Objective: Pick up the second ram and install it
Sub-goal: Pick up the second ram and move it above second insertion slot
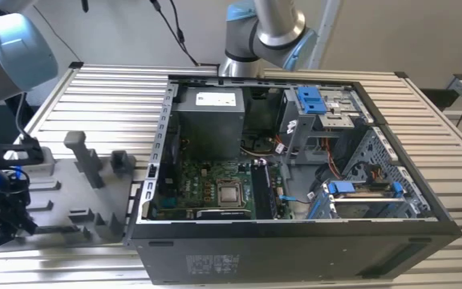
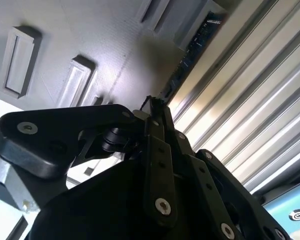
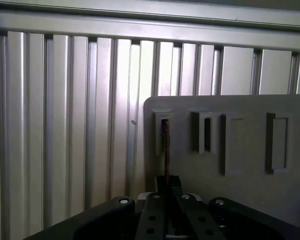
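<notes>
Gripper [image 3: 168, 181]: pinched nearly closed on the ram's [image 3: 165, 145] near end, far as we can see.
Ram: standing edge-on in a tray [image 3: 240, 185] slot.
Handling: light, stiff, fragile; we'd hold the bare edges.

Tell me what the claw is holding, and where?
The gripper looks shut on the second ram, pinching its thin edge, in the grey tray.
</notes>
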Tool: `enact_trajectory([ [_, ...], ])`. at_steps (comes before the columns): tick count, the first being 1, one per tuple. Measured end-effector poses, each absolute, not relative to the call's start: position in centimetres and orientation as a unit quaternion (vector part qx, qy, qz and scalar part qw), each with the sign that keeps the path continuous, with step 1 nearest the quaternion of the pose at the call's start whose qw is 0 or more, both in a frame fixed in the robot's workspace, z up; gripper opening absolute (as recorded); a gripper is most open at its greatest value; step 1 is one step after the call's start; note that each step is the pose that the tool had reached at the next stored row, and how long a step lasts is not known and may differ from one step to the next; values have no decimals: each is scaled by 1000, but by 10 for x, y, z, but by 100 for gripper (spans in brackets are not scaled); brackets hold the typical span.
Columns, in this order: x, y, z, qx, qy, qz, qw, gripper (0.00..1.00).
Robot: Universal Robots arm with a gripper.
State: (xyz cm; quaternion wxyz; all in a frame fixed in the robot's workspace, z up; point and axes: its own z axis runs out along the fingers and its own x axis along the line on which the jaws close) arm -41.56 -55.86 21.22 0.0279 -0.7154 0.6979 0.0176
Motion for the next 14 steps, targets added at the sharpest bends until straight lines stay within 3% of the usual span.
enact_trajectory([
  [14, -416, -559, 239, -693, 720, 17, 28, 14],
])
